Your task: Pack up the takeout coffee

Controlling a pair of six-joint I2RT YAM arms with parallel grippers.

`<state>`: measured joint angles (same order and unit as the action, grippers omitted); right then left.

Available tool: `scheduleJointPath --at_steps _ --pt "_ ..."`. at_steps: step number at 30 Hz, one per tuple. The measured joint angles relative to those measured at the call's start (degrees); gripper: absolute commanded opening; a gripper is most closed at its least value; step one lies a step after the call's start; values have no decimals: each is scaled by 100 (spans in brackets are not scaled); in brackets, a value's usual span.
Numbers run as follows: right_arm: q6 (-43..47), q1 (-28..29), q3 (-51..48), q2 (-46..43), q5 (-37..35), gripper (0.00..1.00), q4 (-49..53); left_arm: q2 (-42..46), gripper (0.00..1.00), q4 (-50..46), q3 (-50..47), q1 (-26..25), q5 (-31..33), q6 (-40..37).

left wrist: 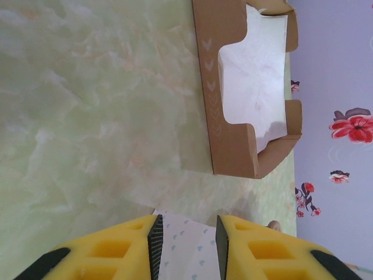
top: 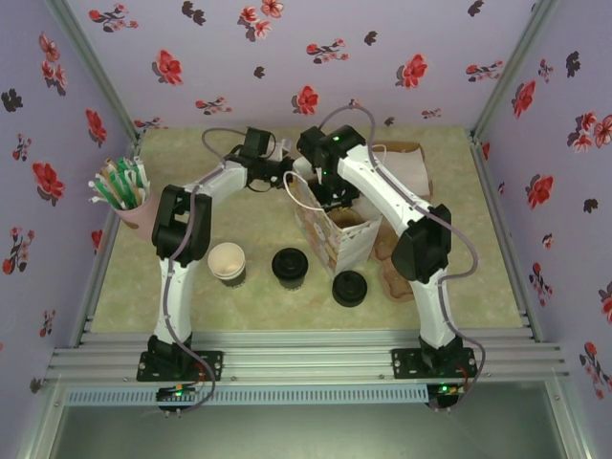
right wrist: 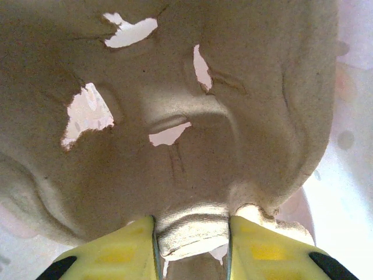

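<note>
Your right gripper [right wrist: 191,228] sits closest, its yellow fingers part-closed and clamped on the rim of a pulp cup carrier [right wrist: 192,116].
Your left gripper [left wrist: 186,226] holds its fingers a narrow gap apart, with the patterned paper bag [top: 337,239] showing between them. You cannot tell whether it pinches the paper. The takeout coffee [top: 290,266] stands upright on the table [top: 258,225], lid on, just left of the bag, between a lidless cup [top: 228,261] and a loose black lid [top: 350,288], apart from both grippers.
</note>
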<state>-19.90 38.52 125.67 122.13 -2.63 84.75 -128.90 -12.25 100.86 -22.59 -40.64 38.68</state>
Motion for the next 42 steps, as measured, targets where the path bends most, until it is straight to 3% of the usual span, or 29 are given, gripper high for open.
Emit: scheduleJointPath --at_steps 11,30,38,42 --pt "0 17 -662 26 4 34 -529 42 32 72 -225 13 2 0" --pt "2 17 -1515 24 -2 50 -1211 352 33 166 -476 57 4 4" --pt "0 17 -1517 -192 -24 59 -1241 654 40 251 -669 153 13 70" --pt "-9 17 -1517 -446 -48 67 -1244 898 51 393 -807 208 48 177"
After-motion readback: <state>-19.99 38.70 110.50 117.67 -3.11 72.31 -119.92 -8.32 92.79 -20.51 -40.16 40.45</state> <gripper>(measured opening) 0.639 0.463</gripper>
